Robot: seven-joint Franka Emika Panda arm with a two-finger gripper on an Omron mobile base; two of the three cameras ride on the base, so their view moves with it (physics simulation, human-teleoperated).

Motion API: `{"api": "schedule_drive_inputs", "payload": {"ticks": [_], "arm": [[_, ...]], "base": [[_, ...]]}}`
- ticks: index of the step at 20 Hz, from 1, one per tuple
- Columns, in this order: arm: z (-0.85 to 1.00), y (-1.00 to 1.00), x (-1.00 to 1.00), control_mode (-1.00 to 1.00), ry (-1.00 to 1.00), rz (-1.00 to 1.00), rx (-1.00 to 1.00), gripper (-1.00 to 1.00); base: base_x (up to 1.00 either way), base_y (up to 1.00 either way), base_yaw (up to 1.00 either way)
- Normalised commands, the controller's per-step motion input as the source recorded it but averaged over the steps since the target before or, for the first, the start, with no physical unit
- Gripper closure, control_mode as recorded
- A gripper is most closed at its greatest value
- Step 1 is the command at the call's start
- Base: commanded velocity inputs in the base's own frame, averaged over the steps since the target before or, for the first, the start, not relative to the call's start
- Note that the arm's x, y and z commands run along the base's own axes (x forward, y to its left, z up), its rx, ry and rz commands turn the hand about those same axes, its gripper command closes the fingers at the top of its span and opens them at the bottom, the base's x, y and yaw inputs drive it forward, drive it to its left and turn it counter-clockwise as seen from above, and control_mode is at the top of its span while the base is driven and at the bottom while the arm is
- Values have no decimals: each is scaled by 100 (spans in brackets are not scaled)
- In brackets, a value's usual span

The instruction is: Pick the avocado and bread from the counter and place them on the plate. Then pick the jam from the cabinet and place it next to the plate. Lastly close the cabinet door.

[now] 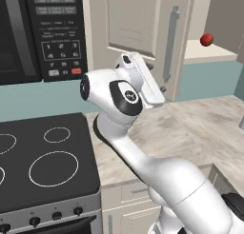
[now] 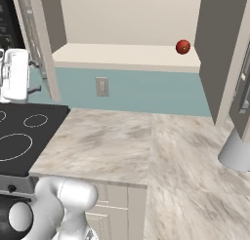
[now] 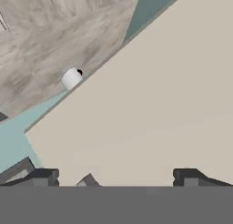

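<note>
End effector spread wide, pinching nothing, close against the cream cabinet door; jam on the cabinet shelf at two o'clock; marble surface below.

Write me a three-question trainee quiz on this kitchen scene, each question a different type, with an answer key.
1. True or false: the jam sits on the open cabinet shelf.
2. Multiple choice: the end effector jaws are A) clamped on the jam, B) spread wide with nothing between them, C) gripping the door handle.
3. Fill in: in the left base view, the appliance left of the counter is a black ____.

Key
1. True; the red jam rests on the shelf in both base views.
2. B; the hand view shows the two finger tips far apart, facing a cream panel.
3. Stovetop, with ring burner markings.
</note>
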Motion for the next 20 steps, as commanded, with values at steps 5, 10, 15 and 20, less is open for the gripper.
{"api": "schedule_drive_inputs", "payload": {"ticks": [5, 10, 15, 20], "arm": [[0, -58, 38, -100, 0, 41, 10, -100], [-10, -56, 66, -100, 0, 45, 5, -100], [-26, -44, 95, -100, 3, 44, 1, -100], [-37, -23, 100, -100, 11, 38, 0, -100]], "base": [[0, 0, 0], [0, 0, 0], [0, 0, 0], [0, 0, 0]]}}
